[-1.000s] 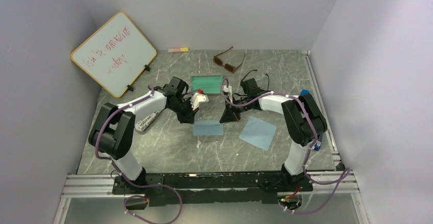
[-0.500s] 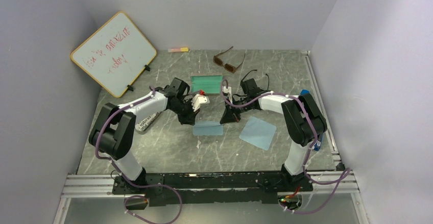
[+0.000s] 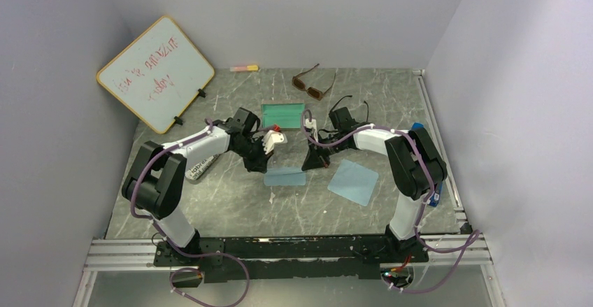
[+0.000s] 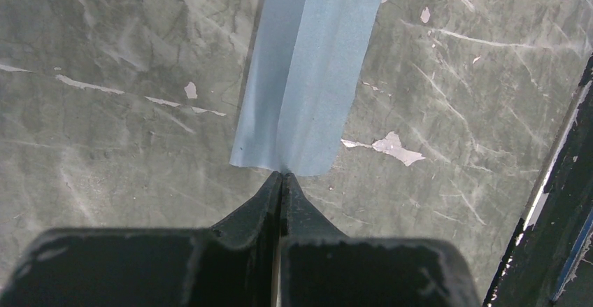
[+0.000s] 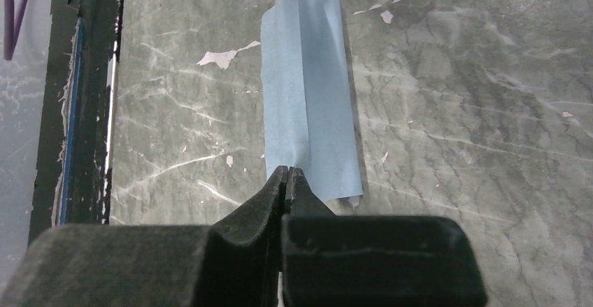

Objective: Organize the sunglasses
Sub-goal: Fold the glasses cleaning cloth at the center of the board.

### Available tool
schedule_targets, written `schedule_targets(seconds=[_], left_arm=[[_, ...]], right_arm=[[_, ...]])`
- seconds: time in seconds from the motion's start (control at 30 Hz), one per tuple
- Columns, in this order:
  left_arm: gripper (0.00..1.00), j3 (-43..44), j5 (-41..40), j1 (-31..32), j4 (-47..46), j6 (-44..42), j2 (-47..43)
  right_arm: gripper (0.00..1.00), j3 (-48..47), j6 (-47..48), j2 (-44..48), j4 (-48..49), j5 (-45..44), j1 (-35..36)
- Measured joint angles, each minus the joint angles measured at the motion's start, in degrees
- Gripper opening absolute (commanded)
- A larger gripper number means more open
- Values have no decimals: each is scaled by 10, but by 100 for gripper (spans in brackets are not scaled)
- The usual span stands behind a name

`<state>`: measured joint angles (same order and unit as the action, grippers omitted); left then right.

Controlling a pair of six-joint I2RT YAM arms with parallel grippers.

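A brown pair of sunglasses (image 3: 312,83) lies unfolded at the back of the table. A slim black pair (image 3: 347,103) lies just behind my right arm, partly hidden by it. Neither gripper is near them. A folded blue cloth (image 3: 285,175) lies at the table's centre between both grippers. My left gripper (image 4: 282,175) is shut on one end of the cloth (image 4: 308,76), which rises in a ridge toward the tips. My right gripper (image 5: 287,169) is shut on the opposite end of the cloth (image 5: 308,97).
A second blue cloth (image 3: 353,181) lies flat to the right. A teal flat piece (image 3: 283,110) lies behind the grippers. A grey pouch (image 3: 199,166) sits under my left arm. A whiteboard (image 3: 155,73) leans at the back left, with a marker (image 3: 244,68) by the wall.
The left wrist has barely moved. The cloth, the right arm and both pairs of sunglasses stay where they were.
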<state>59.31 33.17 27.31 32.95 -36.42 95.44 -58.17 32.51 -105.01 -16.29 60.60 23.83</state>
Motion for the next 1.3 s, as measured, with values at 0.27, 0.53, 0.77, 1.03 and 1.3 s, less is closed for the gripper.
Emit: schedule_targets(seconds=[0.27, 0.53, 0.77, 1.03, 1.3], left_arm=[[5, -2, 0, 1, 0, -3, 0], [5, -7, 0, 1, 3, -5, 0], [5, -9, 0, 1, 3, -5, 0], [6, -10, 0, 1, 3, -5, 0], [6, -10, 2, 2, 3, -5, 0]], right_arm=[[0, -5, 15, -4, -19, 0, 5], [0, -8, 20, -8, -29, 0, 8], [0, -9, 20, -9, -31, 0, 10], [3, -10, 21, -11, -34, 0, 10], [3, -11, 22, -12, -37, 0, 10]])
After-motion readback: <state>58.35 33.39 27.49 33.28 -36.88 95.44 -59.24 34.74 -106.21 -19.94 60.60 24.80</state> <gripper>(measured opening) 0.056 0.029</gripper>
